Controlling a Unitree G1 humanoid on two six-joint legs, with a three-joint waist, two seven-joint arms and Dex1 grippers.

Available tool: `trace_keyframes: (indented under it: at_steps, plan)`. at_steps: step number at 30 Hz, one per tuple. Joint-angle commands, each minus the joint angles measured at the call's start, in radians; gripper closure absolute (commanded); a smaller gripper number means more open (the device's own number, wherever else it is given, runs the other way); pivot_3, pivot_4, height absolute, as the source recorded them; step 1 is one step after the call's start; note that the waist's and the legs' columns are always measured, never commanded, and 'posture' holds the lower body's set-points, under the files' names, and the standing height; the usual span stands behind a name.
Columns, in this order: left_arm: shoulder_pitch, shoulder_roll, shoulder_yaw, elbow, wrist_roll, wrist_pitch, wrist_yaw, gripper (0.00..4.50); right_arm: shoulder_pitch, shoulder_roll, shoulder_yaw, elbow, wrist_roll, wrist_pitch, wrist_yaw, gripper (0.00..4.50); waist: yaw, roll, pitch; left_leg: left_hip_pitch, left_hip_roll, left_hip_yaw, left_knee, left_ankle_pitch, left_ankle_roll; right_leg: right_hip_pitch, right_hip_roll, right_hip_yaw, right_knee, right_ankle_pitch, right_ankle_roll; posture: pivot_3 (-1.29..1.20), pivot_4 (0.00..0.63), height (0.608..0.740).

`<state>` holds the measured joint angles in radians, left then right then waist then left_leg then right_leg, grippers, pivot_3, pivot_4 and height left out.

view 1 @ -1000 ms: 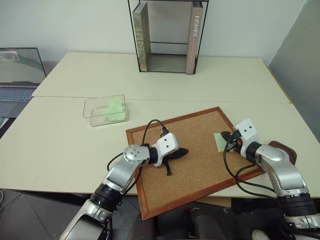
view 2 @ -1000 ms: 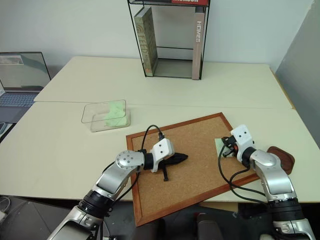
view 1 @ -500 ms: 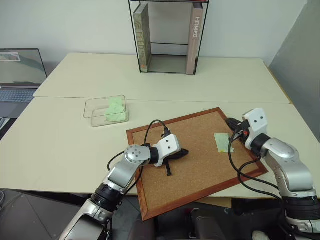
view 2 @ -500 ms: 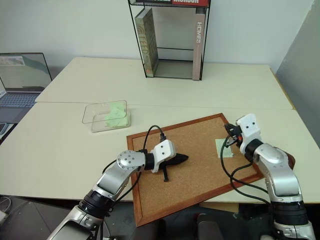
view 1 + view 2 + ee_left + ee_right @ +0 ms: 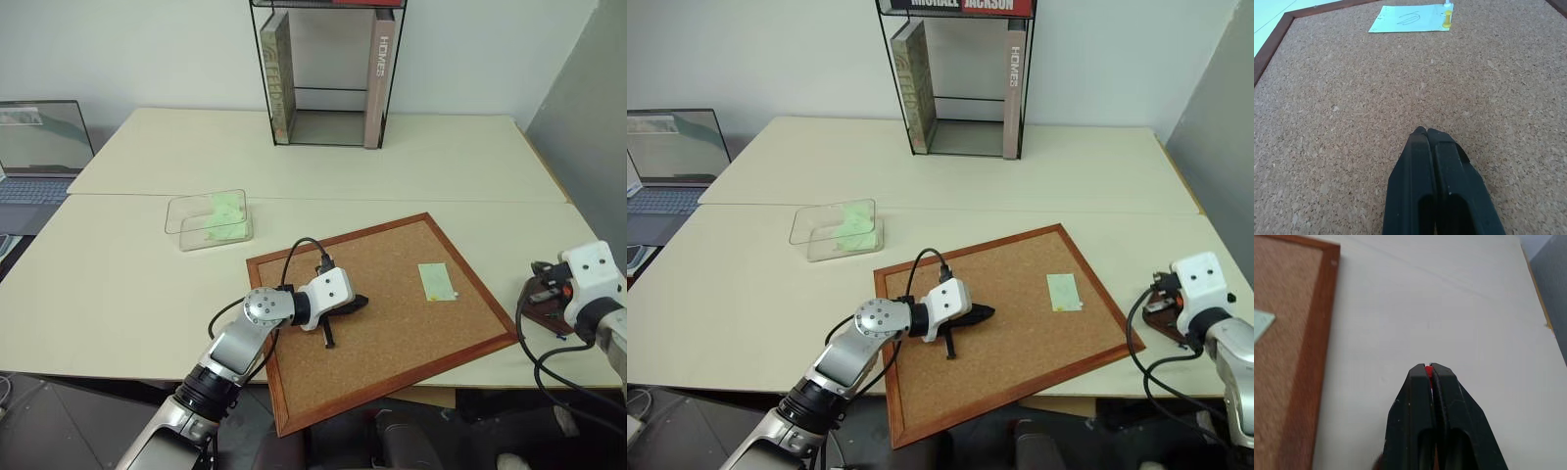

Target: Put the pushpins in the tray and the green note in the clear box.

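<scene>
A: Why is the right gripper (image 5: 1430, 368) at the right edge?
B: Its jaws pinch a red pin (image 5: 1428, 370) above the tray (image 5: 538, 305).
A: The left gripper (image 5: 1426, 131)?
B: Pressed together, empty, resting on the corkboard (image 5: 382, 323). The note (image 5: 436, 281) stays pinned there by a yellow pin (image 5: 1447, 21); the box (image 5: 208, 218) sits far left.

You see a corkboard (image 5: 372, 313) of rough, grainy cork in a glossy wood frame, a matt paper green note (image 5: 1411, 18), and a smooth clear box (image 5: 207, 218) of plastic.
</scene>
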<state>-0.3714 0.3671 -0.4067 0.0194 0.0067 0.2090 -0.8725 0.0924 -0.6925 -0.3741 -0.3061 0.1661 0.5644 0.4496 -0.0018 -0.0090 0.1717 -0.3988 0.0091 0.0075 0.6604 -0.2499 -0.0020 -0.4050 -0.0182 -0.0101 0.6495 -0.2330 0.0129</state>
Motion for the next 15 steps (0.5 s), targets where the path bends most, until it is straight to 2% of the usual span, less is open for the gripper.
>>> trace_keyframes:
  at_steps: [1,6,7,15]
  plan:
    - [0.031,0.011,-0.050,0.036,0.034,0.013,-0.017,4.50,0.031,-0.013,-0.035,-0.020,-0.025,0.001,-0.014,4.49,0.000,0.001,-0.002,0.000,0.000,0.000,0.000,0.000,0.000,0.000,0.000,0.000,0.000,0.000,0.000,0.00,0.150,0.740]
    - [0.031,0.016,-0.050,0.041,0.038,0.003,-0.020,4.50,0.047,-0.016,-0.027,0.014,-0.060,-0.007,-0.028,4.49,0.000,0.002,-0.002,0.000,0.000,0.000,0.000,0.000,0.000,0.000,0.000,0.000,0.000,0.000,0.000,0.00,0.150,0.740]
    - [0.031,0.016,-0.049,0.042,0.039,0.002,-0.020,4.50,0.049,-0.020,-0.026,0.024,-0.064,-0.009,-0.028,4.05,0.000,0.002,-0.003,0.000,0.000,0.000,0.000,0.000,0.000,0.000,0.000,0.000,0.000,0.000,0.000,0.00,0.150,0.740]
    - [0.030,0.017,-0.050,0.044,0.042,-0.007,-0.022,4.50,0.055,-0.021,-0.024,0.059,-0.071,-0.004,-0.013,2.41,0.000,0.002,-0.003,0.000,-0.001,0.000,0.000,0.000,0.000,0.000,0.000,0.000,-0.001,-0.001,-0.001,0.00,0.150,0.740]
